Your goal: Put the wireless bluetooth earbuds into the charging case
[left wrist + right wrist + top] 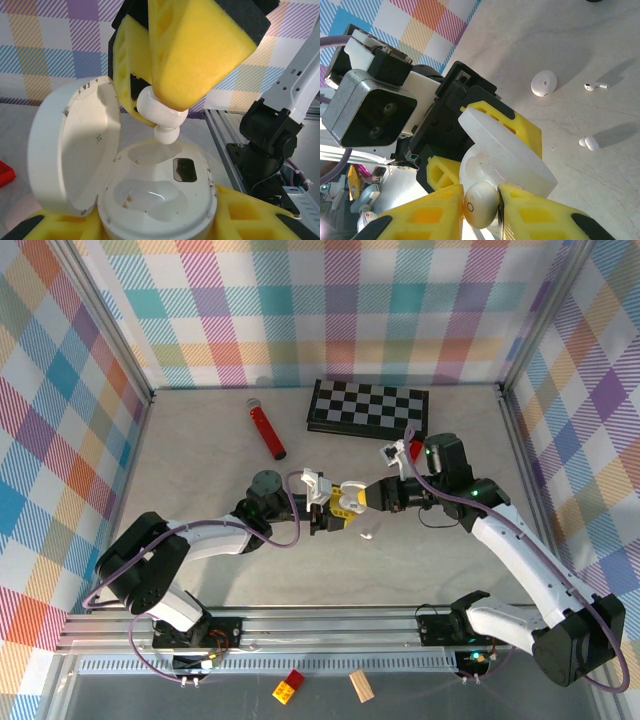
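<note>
A white oval charging case (155, 200) sits upright between the yellow fingers of my left gripper (155, 227), which is shut on it. Its lid (75, 150) is swung open to the left, and both cavities are empty. My right gripper (481, 202) is shut on a white earbud (482, 215). That earbud (162, 112) hangs just above the case's far cavity, its tip almost touching the rim. In the top view the two grippers meet mid-table, the left gripper (325, 515) facing the right gripper (352, 500). Two more white earbuds (596, 86) (590, 143) lie on the table.
A small round white case (543, 83) lies near the loose earbuds. A chessboard (368, 407) and a red cylinder (267, 430) lie at the back. A red-and-yellow block (290, 688) and a wooden block (361, 686) rest on the front ledge.
</note>
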Motion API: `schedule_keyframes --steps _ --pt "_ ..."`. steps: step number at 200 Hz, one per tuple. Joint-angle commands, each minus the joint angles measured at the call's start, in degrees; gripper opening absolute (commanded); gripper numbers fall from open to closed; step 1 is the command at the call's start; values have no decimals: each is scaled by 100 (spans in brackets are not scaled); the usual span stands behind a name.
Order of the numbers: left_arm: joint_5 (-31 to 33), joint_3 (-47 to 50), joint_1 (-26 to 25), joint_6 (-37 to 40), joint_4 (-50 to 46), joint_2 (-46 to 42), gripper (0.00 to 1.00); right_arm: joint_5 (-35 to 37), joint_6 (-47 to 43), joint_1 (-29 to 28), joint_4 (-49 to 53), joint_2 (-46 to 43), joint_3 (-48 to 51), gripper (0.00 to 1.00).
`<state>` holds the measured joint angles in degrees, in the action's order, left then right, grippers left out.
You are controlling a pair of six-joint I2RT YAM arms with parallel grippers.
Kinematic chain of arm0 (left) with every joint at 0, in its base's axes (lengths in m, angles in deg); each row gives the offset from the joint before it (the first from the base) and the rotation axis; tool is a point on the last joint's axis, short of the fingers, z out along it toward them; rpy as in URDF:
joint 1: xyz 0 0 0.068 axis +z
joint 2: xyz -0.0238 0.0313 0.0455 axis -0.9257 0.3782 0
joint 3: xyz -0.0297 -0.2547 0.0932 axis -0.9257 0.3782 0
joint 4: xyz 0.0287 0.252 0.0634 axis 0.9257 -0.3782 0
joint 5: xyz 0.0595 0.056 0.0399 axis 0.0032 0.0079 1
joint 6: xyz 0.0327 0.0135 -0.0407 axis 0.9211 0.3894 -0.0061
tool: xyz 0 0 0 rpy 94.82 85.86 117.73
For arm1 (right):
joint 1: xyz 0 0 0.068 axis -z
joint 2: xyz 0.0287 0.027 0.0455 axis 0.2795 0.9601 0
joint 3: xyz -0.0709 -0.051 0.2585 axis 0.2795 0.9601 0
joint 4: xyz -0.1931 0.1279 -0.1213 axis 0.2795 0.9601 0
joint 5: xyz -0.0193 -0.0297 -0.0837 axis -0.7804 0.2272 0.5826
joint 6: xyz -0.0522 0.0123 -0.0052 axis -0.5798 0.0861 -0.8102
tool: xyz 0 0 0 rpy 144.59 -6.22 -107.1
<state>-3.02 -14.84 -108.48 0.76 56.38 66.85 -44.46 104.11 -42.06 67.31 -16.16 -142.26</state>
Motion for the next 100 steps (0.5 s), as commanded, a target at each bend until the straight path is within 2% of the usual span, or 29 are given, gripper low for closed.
schedule_keyframes --steps 1,100 --pt "-47 -258 -139 65 171 -45 37 -33 -115 5 -17 -73 103 24" --pt "-165 -297 -149 -27 221 -9 37 217 -290 4 -23 -359 173 24"
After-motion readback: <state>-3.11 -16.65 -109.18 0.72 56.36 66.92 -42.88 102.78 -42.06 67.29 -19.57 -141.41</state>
